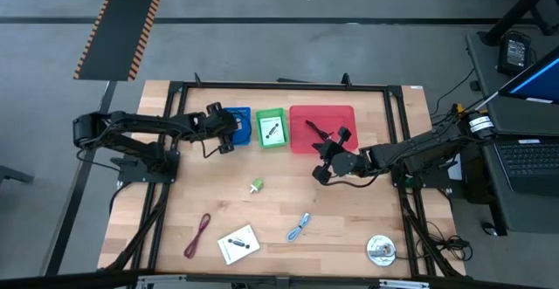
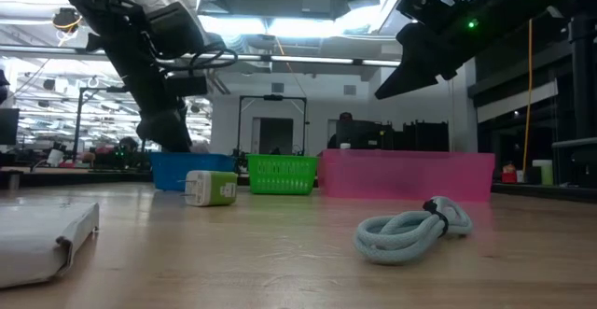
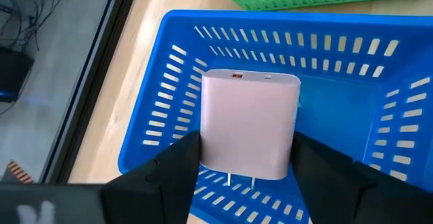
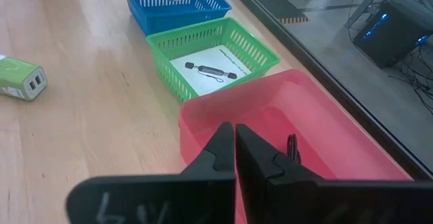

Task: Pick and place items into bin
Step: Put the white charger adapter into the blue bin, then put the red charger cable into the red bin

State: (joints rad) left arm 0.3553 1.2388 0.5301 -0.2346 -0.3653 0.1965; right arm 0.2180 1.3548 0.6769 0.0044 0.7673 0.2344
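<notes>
Bins stand in a row of 3 along the far side of the wooden table (image 1: 349,228): a blue slotted plastic basket (image 3: 169,109), a green slotted plastic basket (image 1: 271,128) and a larger pink plastic tub (image 1: 321,114). Over the blue basket hangs the left gripper (image 3: 247,158), its 2 dark fingers (image 3: 172,166) clamped on the sides of a pale pink-white block-shaped wall charger (image 3: 249,124) with metal prongs showing underneath — the charger is held above the basket's floor, not resting in it. The right gripper (image 4: 235,137) hovers at the near rim of the pink tub with its fingers pressed together and nothing between them; a small black piece (image 4: 292,147) lies inside the tub. A white printed card (image 4: 208,69) lies flat in the green basket. On the open table sit a small green-and-white charger block (image 1: 256,185), a thin maroon cable loop (image 1: 199,234), a white printed packet (image 1: 238,244), a coiled light-blue cable (image 2: 412,228) and a round silvery disc (image 1: 380,250) — all well apart from one another.
</notes>
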